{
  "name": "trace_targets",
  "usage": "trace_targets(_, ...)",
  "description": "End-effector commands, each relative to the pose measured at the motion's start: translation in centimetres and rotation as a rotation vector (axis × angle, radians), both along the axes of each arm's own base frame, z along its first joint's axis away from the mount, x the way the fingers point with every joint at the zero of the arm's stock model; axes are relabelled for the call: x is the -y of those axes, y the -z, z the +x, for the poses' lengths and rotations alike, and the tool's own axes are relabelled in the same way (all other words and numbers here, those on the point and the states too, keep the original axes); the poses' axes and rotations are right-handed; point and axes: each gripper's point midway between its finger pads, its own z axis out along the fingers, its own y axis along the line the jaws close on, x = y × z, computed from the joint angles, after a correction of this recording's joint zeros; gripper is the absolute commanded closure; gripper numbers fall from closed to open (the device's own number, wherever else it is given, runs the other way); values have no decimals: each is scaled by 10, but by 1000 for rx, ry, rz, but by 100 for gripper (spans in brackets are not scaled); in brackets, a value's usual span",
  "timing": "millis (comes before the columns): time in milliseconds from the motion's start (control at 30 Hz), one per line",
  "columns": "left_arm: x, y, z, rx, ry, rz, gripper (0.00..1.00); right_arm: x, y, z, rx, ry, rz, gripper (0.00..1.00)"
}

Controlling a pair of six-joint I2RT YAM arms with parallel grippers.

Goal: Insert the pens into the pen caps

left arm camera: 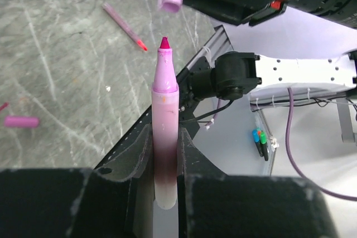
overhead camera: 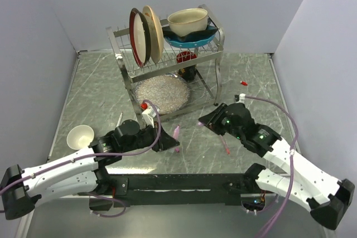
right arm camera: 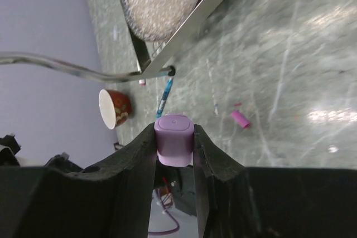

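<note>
Above the marbled table [overhead camera: 100,98], the left gripper [left arm camera: 165,137] clamps a seemingly light, stiff pink pen [left arm camera: 165,82] by its barrel, the right gripper [right arm camera: 174,157] a lilac cap [right arm camera: 174,137].

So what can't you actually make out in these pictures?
Open end of the lilac cap: right wrist view, turned away, in the right pincer.
The small red item, far right: top view, too tiny.
</note>
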Motion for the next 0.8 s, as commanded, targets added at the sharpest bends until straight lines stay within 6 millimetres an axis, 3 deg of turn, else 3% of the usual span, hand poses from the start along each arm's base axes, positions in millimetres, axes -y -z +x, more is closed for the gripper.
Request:
trace_targets(0,14,-25,2,46,11,-96,99,-21,-50,17,95,66,105,100)
trace_targets(200,18,-19,3,54,14,-65,99,-42,-64,17,105,5,102,100)
trace_targets(500,16,-13,6,69,0,-29,99,-56,-65,8,95,-54,62,100)
trace_targets(767,13,-13,6,82,-5,-25,99,-66,-53,-6,72,-101,1,100)
